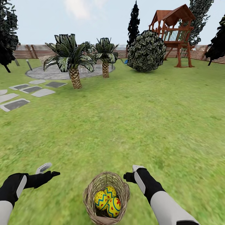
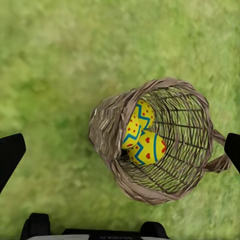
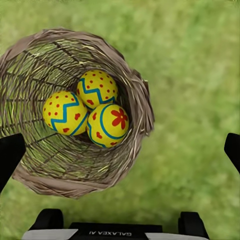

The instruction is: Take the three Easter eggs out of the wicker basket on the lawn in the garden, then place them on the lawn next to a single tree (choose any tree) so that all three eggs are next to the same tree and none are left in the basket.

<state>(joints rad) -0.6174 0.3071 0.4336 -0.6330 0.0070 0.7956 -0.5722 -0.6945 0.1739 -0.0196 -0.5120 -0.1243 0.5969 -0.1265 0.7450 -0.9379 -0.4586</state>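
One marking can be read — "GALAXEA AI", in pale letters and upside down, on the dark housing of the right gripper [image 3: 120, 145] in the right wrist view. The matching strip on the left gripper [image 2: 120, 150] is too blurred to read.

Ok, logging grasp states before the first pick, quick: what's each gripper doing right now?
Left gripper: open, empty.
Right gripper: open, empty.

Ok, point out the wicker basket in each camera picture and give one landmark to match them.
Head view: wicker basket at bottom centre, between both grippers.
Left wrist view: right of centre, seen partly side-on.
Right wrist view: left of centre, seen from above.
Shared landmark: the Easter eggs inside it.
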